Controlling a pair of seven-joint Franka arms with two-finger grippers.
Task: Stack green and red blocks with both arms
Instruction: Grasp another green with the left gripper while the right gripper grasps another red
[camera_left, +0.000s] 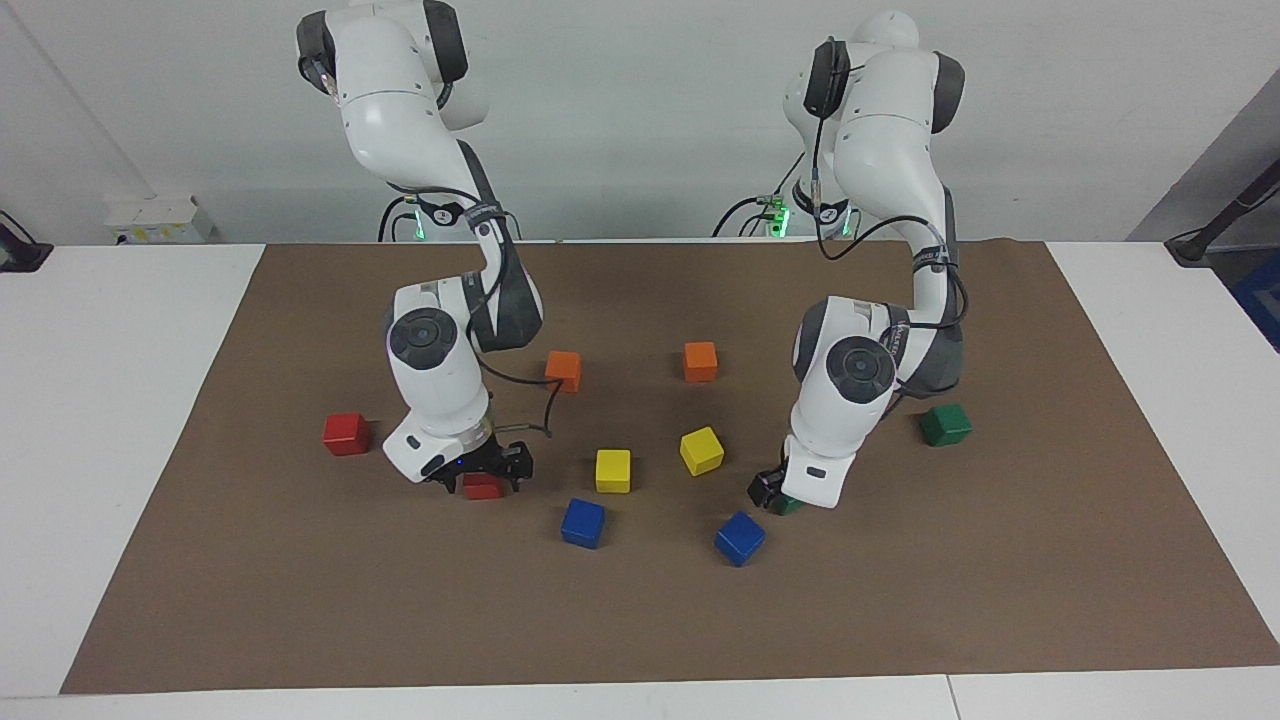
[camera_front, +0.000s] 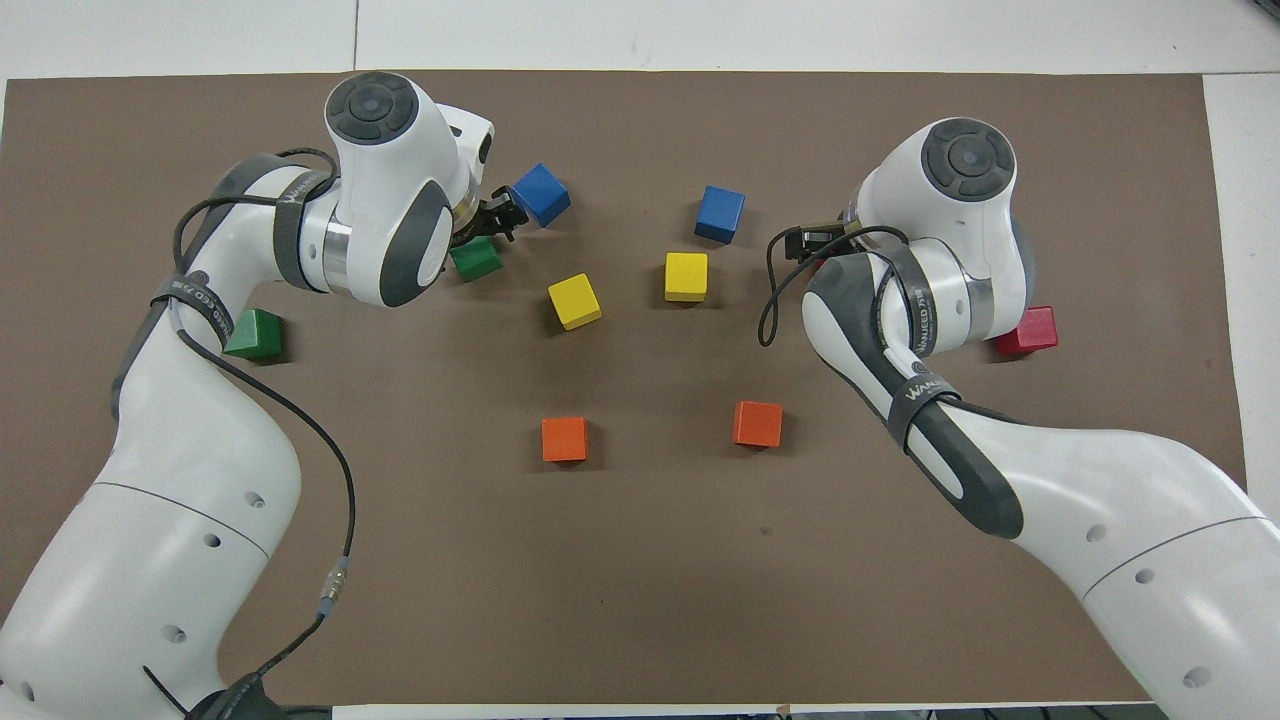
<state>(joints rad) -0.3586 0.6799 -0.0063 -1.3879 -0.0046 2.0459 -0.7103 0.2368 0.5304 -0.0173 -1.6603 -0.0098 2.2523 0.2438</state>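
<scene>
Right gripper (camera_left: 484, 480) sits low around a red block (camera_left: 483, 487), fingers apart; another red block (camera_left: 346, 433) lies at its four o'clock. Left gripper (camera_left: 775, 496) straddles a green block (camera_left: 787, 505), fingers apart; second green block (camera_left: 945, 424) at eight o'clock.

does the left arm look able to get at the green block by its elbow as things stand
Probably yes. That green block sits alone on bare mat toward the left arm's end, nothing touching it. But the left gripper is open, low around the other green block beside a blue block.
</scene>
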